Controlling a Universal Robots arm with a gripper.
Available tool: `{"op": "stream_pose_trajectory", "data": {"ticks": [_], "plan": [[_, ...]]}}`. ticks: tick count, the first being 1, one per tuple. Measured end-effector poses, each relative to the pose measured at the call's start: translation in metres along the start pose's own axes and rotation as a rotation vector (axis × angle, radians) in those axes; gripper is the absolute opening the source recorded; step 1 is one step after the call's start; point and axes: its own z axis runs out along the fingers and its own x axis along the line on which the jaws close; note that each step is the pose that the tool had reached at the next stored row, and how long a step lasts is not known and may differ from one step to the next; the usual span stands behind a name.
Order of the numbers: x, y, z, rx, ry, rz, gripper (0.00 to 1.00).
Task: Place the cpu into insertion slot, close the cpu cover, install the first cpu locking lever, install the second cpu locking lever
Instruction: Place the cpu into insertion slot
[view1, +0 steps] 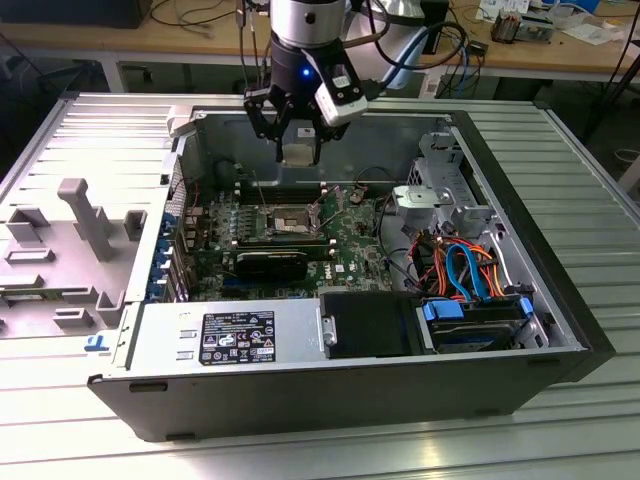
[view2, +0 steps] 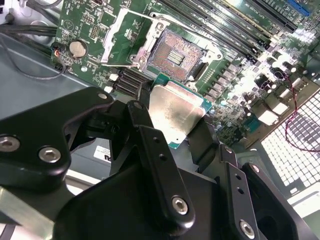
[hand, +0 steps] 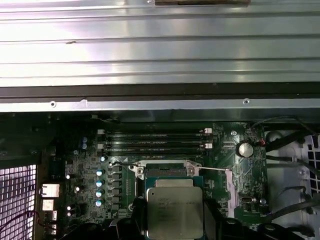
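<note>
The black gripper (view1: 297, 140) clamps the small flat silver-topped square cpu (view2: 175, 112) by its edges, clear above the green motherboard (view2: 85, 25), whose dark silver-rimmed insertion slot (view2: 175, 52) lies uncovered mid-board; squaring the corners and lowering level looks wisest.
</note>
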Motion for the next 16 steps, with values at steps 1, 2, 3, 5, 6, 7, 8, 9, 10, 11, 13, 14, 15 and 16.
{"op": "stream_pose_trajectory", "data": {"ticks": [1,2,3,5,6,7,8,9,10,11,13,14,15,16], "plan": [[0.0005,-0.0005,0.0010,0.0000,0.0000,0.000,0.54],[0.0008,-0.0008,0.0017,-0.0001,-0.0001,0.000,0.54],[0.0009,-0.0010,0.0022,-0.0002,0.0000,-0.001,0.54],[0.0012,-0.0015,0.0034,0.0000,0.0001,-0.001,0.54],[0.0014,-0.0020,0.0041,0.0000,0.0001,-0.001,0.54],[0.0016,-0.0024,0.0046,0.0001,0.0001,-0.002,0.54],[0.0017,-0.0027,0.0050,0.0000,0.0001,-0.002,0.54],[0.0020,-0.0031,0.0055,0.0000,0.0001,-0.002,0.54],[0.0023,-0.0033,0.0058,0.0000,0.0002,-0.002,0.54],[0.0025,-0.0036,0.0061,0.0000,0.0002,-0.002,0.54],[0.0030,-0.0046,0.0071,-0.0001,0.0001,-0.003,0.54],[0.0032,-0.0049,0.0075,-0.0001,0.0001,-0.003,0.54],[0.0033,-0.0052,0.0077,-0.0001,0.0001,-0.003,0.54],[0.0034,-0.0055,0.0080,0.0000,0.0002,-0.003,0.54]]}}
